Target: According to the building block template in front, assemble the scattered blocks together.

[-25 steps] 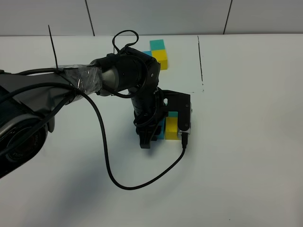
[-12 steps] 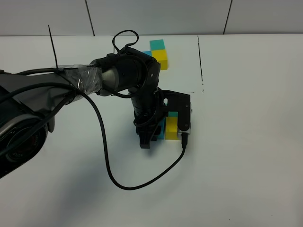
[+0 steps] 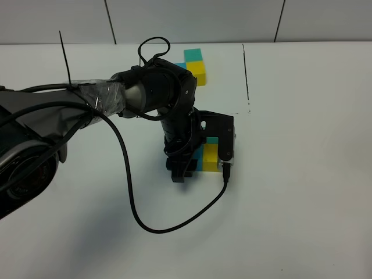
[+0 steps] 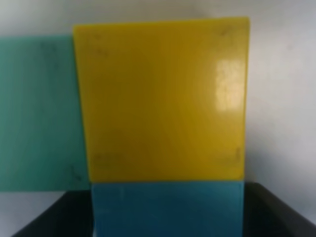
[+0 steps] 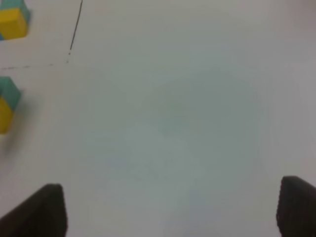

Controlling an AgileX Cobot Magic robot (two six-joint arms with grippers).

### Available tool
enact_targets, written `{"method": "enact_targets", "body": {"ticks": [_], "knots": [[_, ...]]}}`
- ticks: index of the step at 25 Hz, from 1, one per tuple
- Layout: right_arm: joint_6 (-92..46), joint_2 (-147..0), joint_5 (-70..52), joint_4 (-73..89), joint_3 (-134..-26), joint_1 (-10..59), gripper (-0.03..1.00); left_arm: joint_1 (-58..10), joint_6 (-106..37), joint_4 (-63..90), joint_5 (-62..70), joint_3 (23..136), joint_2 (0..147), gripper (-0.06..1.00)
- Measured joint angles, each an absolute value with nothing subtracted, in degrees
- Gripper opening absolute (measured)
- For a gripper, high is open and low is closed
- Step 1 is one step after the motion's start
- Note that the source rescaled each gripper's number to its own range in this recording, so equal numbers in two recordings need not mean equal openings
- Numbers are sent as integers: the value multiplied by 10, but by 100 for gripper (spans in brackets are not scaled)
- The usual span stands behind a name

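The building block template lies at the back: teal and yellow cubes show, and its blue cube is mostly hidden behind my left arm. The scattered blocks sit together at the centre. The yellow block has the teal-green block against its far side and the blue block against its left side. My left gripper has its dark fingers flanking the blue block, touching its sides. My right gripper is open and empty over bare table; it is not in the exterior view.
Thin black drawn lines run along the white table beside the template. A black cable loops from my left arm across the front of the table. The yellow and teal-green blocks and the template also show in the right wrist view.
The left gripper's lower finger looks slightly wider and has shifted a little beside the blue block. The blocks and the arm have not moved otherwise.
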State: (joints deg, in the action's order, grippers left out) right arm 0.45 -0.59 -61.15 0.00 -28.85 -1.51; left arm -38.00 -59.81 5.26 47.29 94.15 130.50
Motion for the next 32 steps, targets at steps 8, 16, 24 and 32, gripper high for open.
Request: {"method": "enact_targets", "body": {"ticks": [8,16,24,32], "knots": [[5,-6,-612,0,-289,-15,73,-380,-568,35,471,942,1297,56],[5,-6,-612,0,-289,-15,73,-380,-562,31,498,942,1221,77],[5,-6,-612,0,-289,-15,73,-347,-487,19,516,942,1145,77],[5,-6,-612,0,-289,-15,73,-221,-365,-24,558,942,1075,77]]}}
